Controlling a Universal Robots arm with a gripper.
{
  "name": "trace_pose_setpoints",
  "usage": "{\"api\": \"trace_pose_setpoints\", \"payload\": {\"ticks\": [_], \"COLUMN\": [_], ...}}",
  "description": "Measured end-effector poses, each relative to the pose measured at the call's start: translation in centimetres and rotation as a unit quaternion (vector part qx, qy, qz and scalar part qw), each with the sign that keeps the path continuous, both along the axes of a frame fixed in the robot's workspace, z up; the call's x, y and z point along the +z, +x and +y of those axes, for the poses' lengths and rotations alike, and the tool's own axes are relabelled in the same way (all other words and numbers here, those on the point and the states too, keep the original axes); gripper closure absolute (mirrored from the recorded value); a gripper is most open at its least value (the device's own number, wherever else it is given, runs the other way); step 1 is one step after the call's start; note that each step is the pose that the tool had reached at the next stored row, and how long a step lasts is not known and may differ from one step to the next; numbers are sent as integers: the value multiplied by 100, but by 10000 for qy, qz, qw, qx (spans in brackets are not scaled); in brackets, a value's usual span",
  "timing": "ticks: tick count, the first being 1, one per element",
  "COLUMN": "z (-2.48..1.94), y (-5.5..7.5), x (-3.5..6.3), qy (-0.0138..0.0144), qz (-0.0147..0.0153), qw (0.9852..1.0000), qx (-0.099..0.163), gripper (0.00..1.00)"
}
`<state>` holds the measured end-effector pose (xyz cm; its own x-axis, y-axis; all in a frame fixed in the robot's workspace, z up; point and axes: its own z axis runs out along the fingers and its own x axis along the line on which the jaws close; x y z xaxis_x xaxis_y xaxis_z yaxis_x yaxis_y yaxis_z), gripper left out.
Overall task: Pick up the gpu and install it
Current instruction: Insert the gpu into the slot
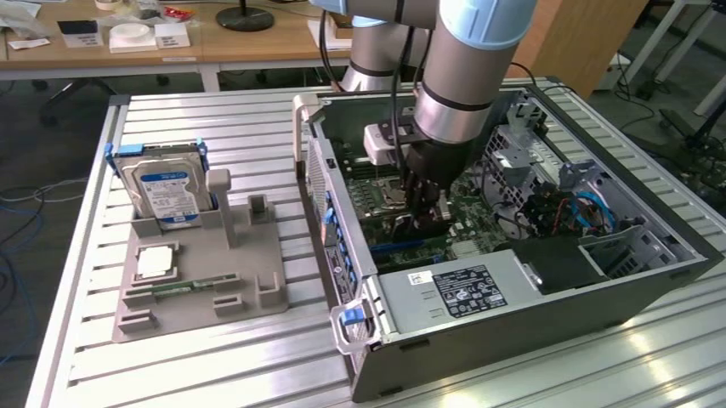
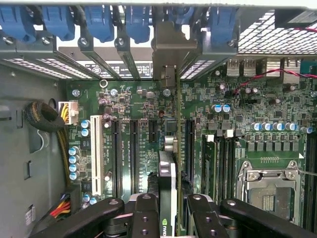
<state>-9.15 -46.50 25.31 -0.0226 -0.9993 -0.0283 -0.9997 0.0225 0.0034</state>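
The gpu (image 2: 172, 148) stands on edge between my fingers (image 2: 146, 214), a thin dark card running up to its pale metal bracket (image 2: 174, 45) at the case's rear slot openings. My gripper (image 2: 172, 218) is shut on it. The card sits low over the green motherboard (image 2: 133, 99), in line with a long black slot; whether it is seated I cannot tell. In the exterior view my gripper (image 1: 426, 212) reaches straight down into the open computer case (image 1: 635, 280), with the gpu (image 1: 417, 231) dark beneath it.
Blue slot clips (image 2: 59, 22) line the case's rear wall. A power supply (image 1: 465, 293) fills the case's near end. On the exterior view's left, a grey fixture (image 1: 255, 255) holds a blue-labelled hard drive (image 1: 168, 194), a processor (image 1: 155, 263) and a green memory stick (image 1: 195, 285).
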Motion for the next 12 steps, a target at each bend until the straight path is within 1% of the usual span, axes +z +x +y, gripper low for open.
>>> {"api": "trace_pose_setpoints", "payload": {"ticks": [12], "z": [0], "y": [0], "x": [-44], "qy": [0], "qz": [0], "qw": [10000], "qx": [0], "gripper": [73]}}
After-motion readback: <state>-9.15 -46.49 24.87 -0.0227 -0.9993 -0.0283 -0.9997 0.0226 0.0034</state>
